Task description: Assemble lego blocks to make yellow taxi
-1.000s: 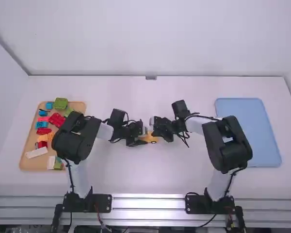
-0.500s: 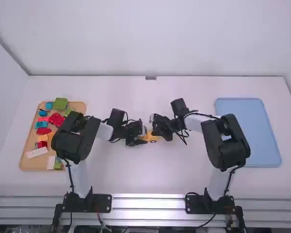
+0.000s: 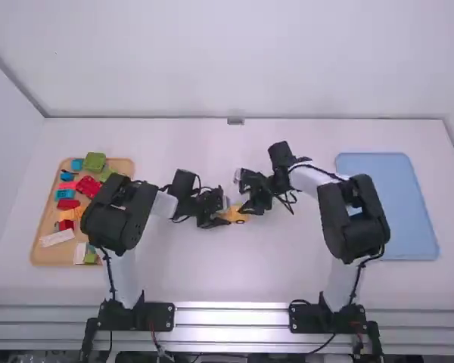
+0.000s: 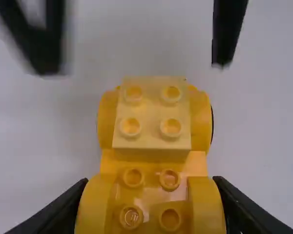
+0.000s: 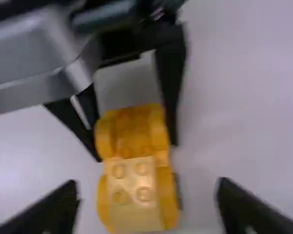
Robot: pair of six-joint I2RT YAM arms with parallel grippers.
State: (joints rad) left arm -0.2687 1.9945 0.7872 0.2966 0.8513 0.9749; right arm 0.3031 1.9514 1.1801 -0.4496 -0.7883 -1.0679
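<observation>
The yellow wheeled base (image 4: 151, 168) is clamped at one end by the left gripper (image 3: 225, 218), its fingers pressed to the outer faces of the two nearer yellow wheels (image 4: 94, 204). Between those fingers, studs are left bare on the base. Just ahead of the left jaws, toward the base's other end, a pale yellow two-by-two block (image 4: 151, 112) is seated on top, with its four studs showing and a wheel on each side of it.

The right gripper (image 3: 244, 207) is held near that end, with its jaws spread apart and clamped on nothing. In the right wrist view, the pale block is seen in line with the gap between its fingertips; how far it lies below them cannot be told.

Well apart from both grippers, out to the left of the left jaws, a tan tray (image 3: 36, 246) is set on the white table (image 3: 234, 276). Green blocks (image 3: 94, 161), red blocks (image 3: 88, 186) and a white block (image 3: 57, 237) are held in it, among others. Well apart to the right of the right jaws, a light blue tray (image 3: 386, 204) is placed.
</observation>
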